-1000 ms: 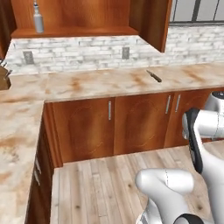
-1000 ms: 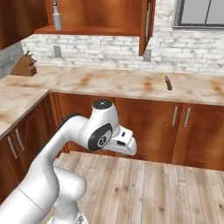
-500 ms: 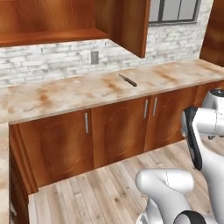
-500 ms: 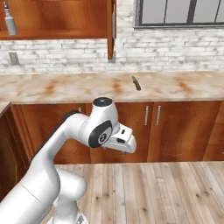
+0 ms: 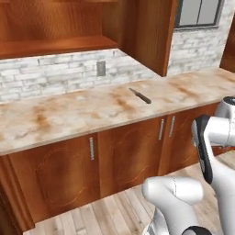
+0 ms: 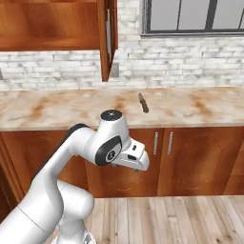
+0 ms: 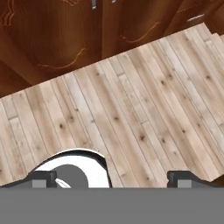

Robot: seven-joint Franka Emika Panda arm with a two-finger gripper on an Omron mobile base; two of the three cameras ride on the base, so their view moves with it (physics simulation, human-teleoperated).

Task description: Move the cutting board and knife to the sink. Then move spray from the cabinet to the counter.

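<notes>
The knife [image 5: 140, 95] [image 6: 142, 102], dark-handled, lies on the beige blotched counter [image 5: 69, 114] [image 6: 57, 107] below the cabinet's open door. The cabinet [image 5: 59, 23] [image 6: 47, 26] is open and the part of its shelf in view is bare; its door [image 6: 108, 35] stands edge-on with a silver bar handle. My gripper [image 6: 128, 167] [image 7: 113, 178] hangs low in front of the base, pointing at the wooden floor. It is open, with nothing between its fingertips [image 7: 43, 178]. The cutting board, the sink and the spray are out of view.
Low cabinets with arched door panels [image 5: 128, 156] [image 6: 200, 162] run under the counter. A wall outlet [image 5: 101, 68] sits on the white brick backsplash. A window [image 6: 190, 16] is above the counter to the right. Plank floor [image 7: 131, 100] lies between me and the cabinets.
The base has driven right along the counter, so the whole scene slid left. The corner counter, knife block and bottle on the shelf left the picture. The arm's pose is unchanged.
</notes>
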